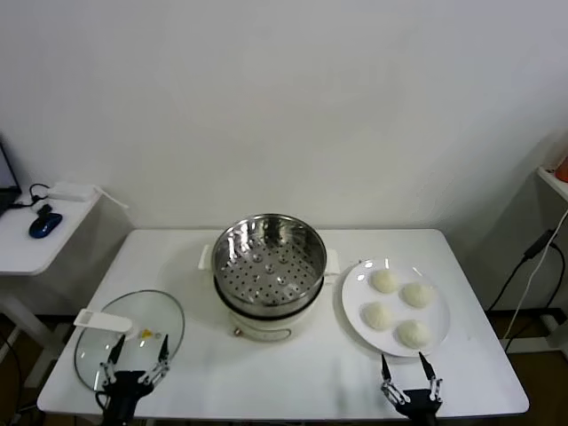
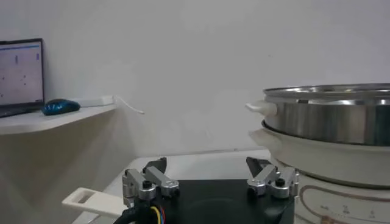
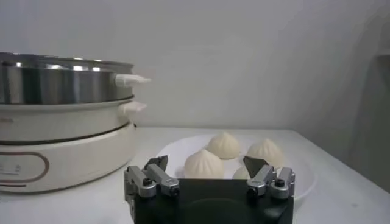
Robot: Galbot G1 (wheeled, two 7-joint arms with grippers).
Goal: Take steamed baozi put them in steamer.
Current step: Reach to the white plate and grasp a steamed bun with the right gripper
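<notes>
- White wall behind, white table [image 1: 293, 382] in front, and a small side desk [image 1: 35, 244] off to the robot's left carrying a blue mouse [image 1: 44, 224].
- Centre of the table: the steamer [image 1: 269, 275], a shiny perforated steel basket on its cream pot base, nothing inside.
- On the robot's right of it, a white plate [image 1: 351, 306] holds all four baozi [image 1: 398, 308], clustered close together.
- Right gripper [image 1: 410, 379] sits low at the near table edge, just in front of the plate, fingers spread apart and holding nothing.
- Left gripper [image 1: 138, 359] hangs at the near edge too, over the glass lid [image 1: 124, 333] with its white handle, fingers apart, gripping nothing.
- From the right wrist, the baozi [image 3: 234, 155] sit right ahead of the gaping fingers.
</notes>
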